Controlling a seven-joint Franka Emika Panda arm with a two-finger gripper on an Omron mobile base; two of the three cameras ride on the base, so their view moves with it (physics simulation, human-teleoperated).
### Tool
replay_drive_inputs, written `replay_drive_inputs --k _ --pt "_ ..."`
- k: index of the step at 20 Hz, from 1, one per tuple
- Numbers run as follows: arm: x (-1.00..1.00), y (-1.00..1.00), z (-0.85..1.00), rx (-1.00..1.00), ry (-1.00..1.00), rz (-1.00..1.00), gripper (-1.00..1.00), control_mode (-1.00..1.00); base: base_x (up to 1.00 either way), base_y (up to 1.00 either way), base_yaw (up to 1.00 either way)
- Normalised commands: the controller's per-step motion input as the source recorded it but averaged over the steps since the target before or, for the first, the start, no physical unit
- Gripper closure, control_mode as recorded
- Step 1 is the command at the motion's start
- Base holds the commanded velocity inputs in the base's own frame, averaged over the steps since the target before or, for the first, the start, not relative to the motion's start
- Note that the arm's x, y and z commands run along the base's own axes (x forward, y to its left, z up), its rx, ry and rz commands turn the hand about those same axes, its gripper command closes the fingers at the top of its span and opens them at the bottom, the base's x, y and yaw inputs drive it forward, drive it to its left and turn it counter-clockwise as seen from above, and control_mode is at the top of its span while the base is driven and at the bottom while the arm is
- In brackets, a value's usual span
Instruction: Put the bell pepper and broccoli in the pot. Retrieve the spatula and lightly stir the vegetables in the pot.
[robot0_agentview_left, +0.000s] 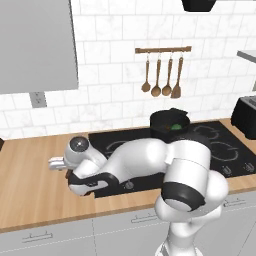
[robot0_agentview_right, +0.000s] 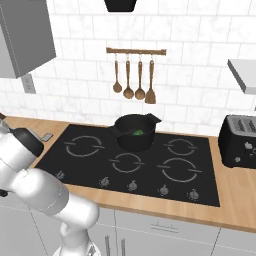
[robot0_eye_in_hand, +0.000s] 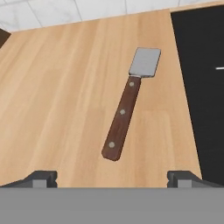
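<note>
Claw (robot0_eye_in_hand: 112, 178) wide open, gripping nothing, hovering over spatula (robot0_eye_in_hand: 129, 103) flat on wooden counter (robot0_eye_in_hand: 57, 96) beside cooktop (robot0_eye_in_hand: 201, 87). Broccoli (robot0_agentview_right: 137, 132) in pot (robot0_agentview_right: 134, 133).

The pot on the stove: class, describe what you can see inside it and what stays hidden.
Inside the pot a green lump, the broccoli, shows below the rim. The bell pepper cannot be made out; the pot's near wall hides the bottom.

The pot (robot0_agentview_left: 170, 124) hides most of the broccoli (robot0_agentview_left: 176, 127); the arm covers the spatula (robot0_agentview_left: 56, 162) handle.
</note>
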Motion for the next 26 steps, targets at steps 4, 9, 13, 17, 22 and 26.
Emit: replay_drive_inputs --k 4,9,13,17,22,26 --pt "0.00 0.00 -0.12 0.00 0.00 0.00 -1.00 -1.00 0.00 0.00 0.00" --pt "0.00 0.00 -0.19 0.00 0.00 0.00 -1.00 -1.00 0.00 0.00 0.00" --pt "0.00 0.00 -0.19 0.00 0.00 0.00 -1.00 -1.00 0.00 0.00 0.00" --pt "0.00 0.02 -0.18 0.00 0.00 0.00 -1.00 -1.00 0.00 0.00 0.00" --pt "0.00 0.03 -0.13 -0.01 0.00 0.00 -1.00 -1.00 0.00 0.00 0.00" --pt "0.02 0.03 -0.06 -0.02 0.00 0.00 -1.00 -1.00 0.00 0.00 0.00"
